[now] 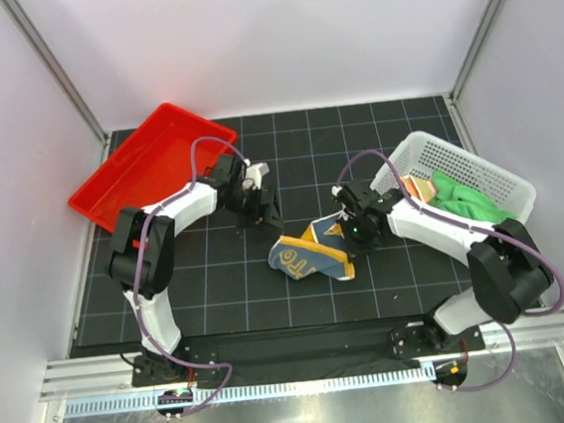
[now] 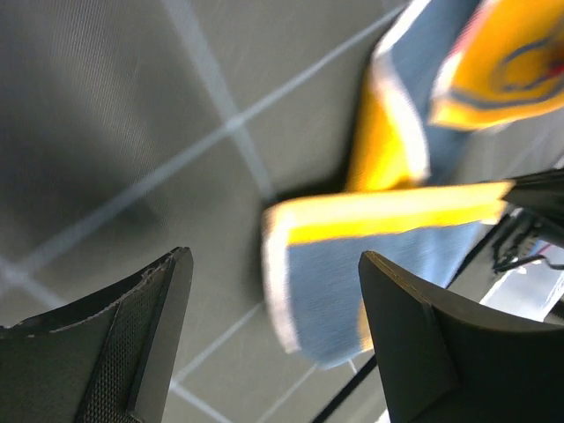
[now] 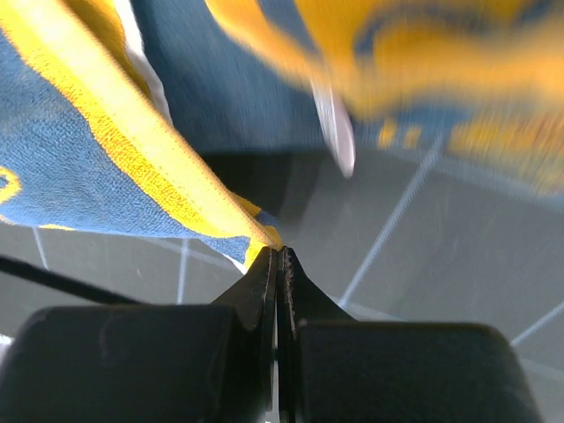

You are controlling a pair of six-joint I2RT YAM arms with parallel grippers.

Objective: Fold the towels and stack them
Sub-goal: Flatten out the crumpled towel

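Grey-blue with yellow-orange bands and lettering, the small soft printed towel (image 1: 312, 259) sits crumpled near the middle of the black gridded mat (image 1: 220, 297), between the two arms. Its print is folded over. Only a couple of letters show in the top view, and no whole word can be read.

The right gripper (image 3: 278, 256) is clenched, with its fingers pressed together on a corner of this towel. The cloth drapes away from the tips in the right wrist view. The left gripper (image 2: 275, 260) is released, jaws spread wide, just left of the towel and apart from it. A yellow-banded fold lies ahead of its fingers.

A plain bright green towel (image 1: 466, 199) lies bunched in the white perforated plastic basket (image 1: 477, 165) at the right. A pale orange-marked towel (image 1: 418, 186) is beside it at the basket's left end. A red plastic tray (image 1: 148, 164) rests at the far left corner, partly off the mat.
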